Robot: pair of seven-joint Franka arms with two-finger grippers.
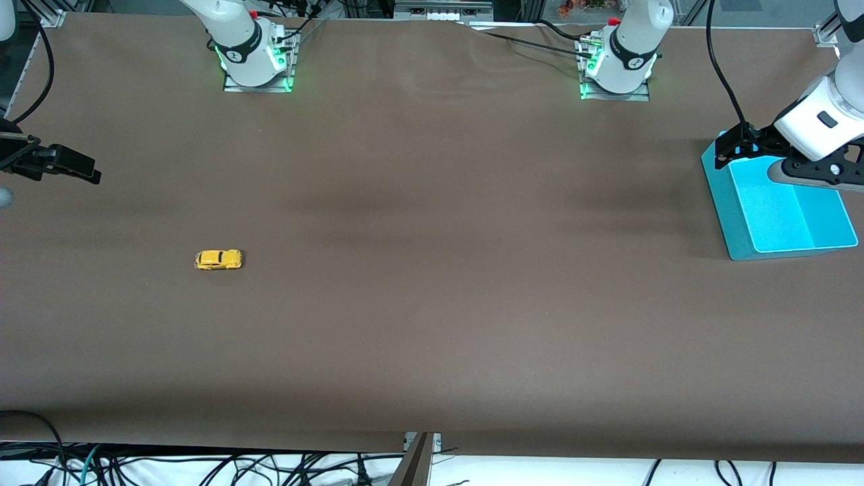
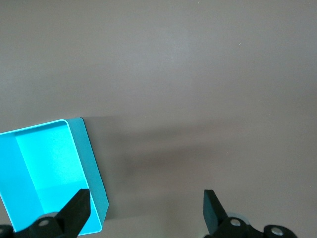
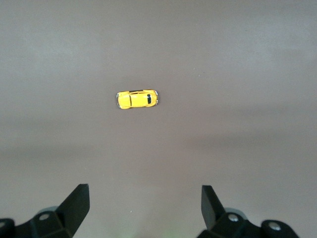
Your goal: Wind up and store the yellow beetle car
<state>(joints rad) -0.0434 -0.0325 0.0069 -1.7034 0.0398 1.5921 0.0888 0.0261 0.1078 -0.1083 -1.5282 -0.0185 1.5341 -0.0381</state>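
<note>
The yellow beetle car is tiny and stands alone on the brown table toward the right arm's end. My right gripper hangs open and empty above the table at that end, off to one side of the car and well clear of it. At the left arm's end stands the turquoise bin, with nothing showing inside. My left gripper is open and empty in the air over the bin's rim on the side toward the robot bases.
The brown table cover spreads wide between car and bin. The two arm bases stand along the table's edge farthest from the front camera. Cables hang below the edge nearest the camera.
</note>
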